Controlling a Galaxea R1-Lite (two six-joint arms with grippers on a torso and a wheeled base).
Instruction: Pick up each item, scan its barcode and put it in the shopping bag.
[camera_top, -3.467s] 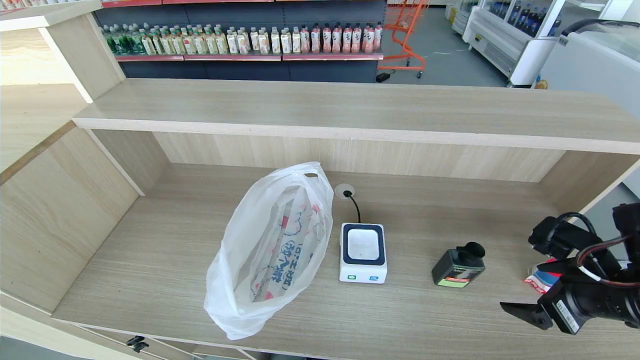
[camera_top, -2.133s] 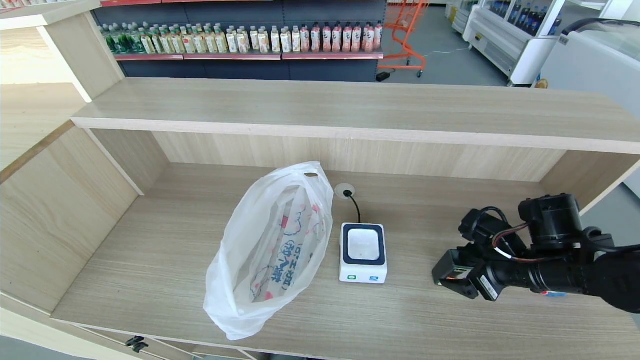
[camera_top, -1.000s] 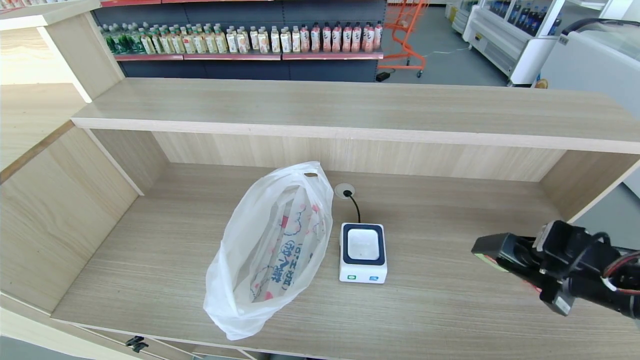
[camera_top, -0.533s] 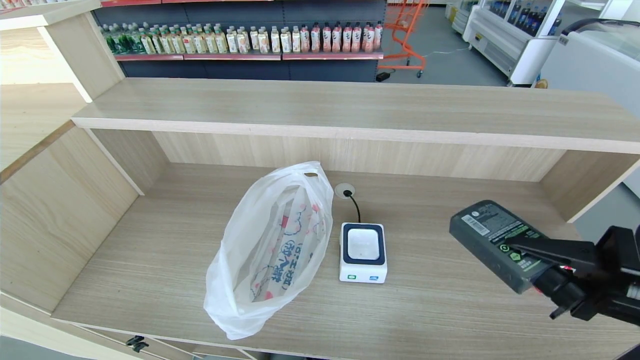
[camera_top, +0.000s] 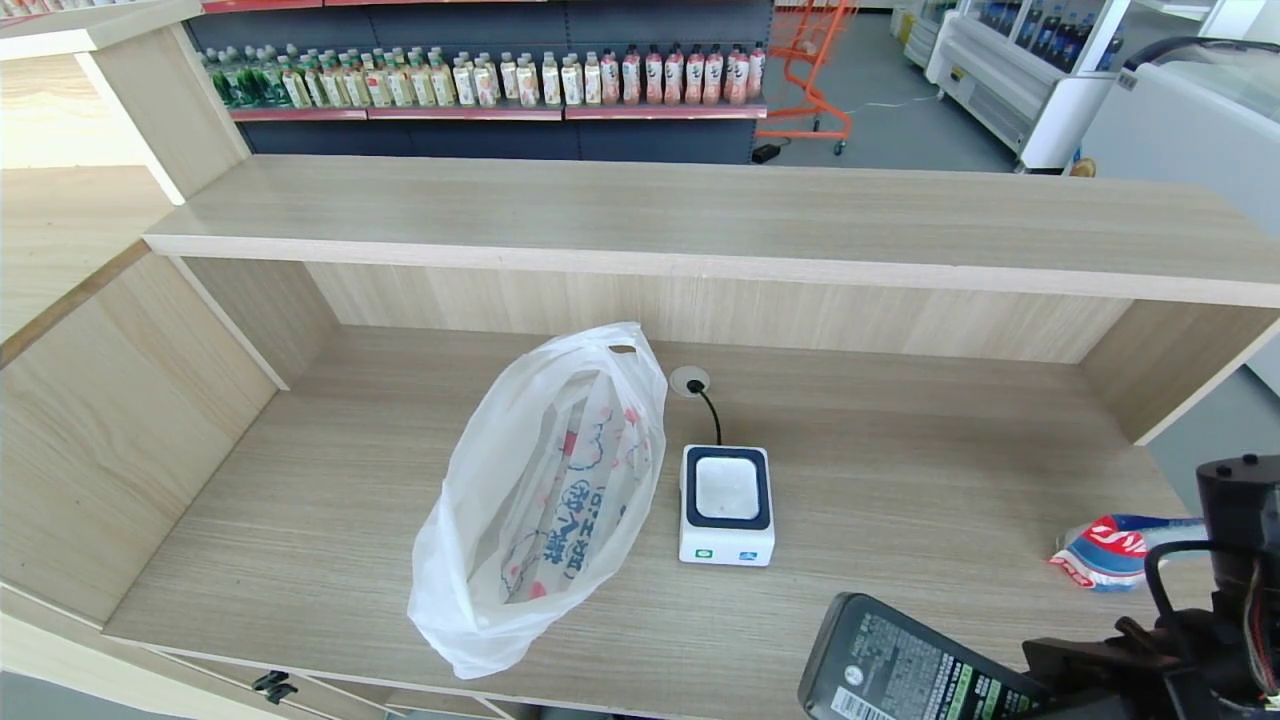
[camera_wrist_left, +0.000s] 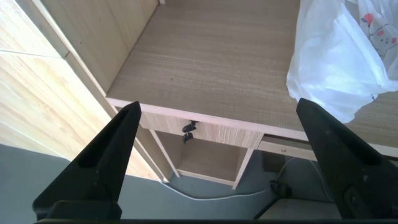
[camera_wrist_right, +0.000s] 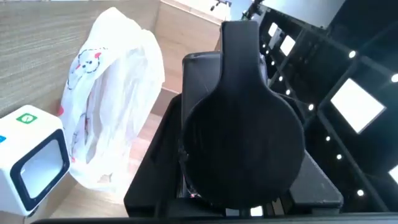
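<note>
R gripper (camera_top: 1045, 672) clamping dark bottle (camera_top: 900, 670), holding it over counter (camera_top: 900, 450) front edge, right of scanner (camera_top: 726, 505). L gripper (camera_wrist_left: 217, 106) gaping, empty. Risk: label facing up, scan prob. failing unless turned; bottle reaching shopping bag (camera_top: 540, 500) unscanned.

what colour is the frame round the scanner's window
Dark navy, set on the white scanner; the head view shows it best.

Open countertop (camera_top: 900, 470) lies between barcode scanner (camera_top: 727, 505) and snack packet (camera_top: 1105, 552); shopping bag (camera_top: 545, 490) crowds the scanner's left, upper ledge (camera_top: 700, 215) tops the rear wall, dark bottle (camera_top: 900, 675) hangs over the near right edge.
</note>
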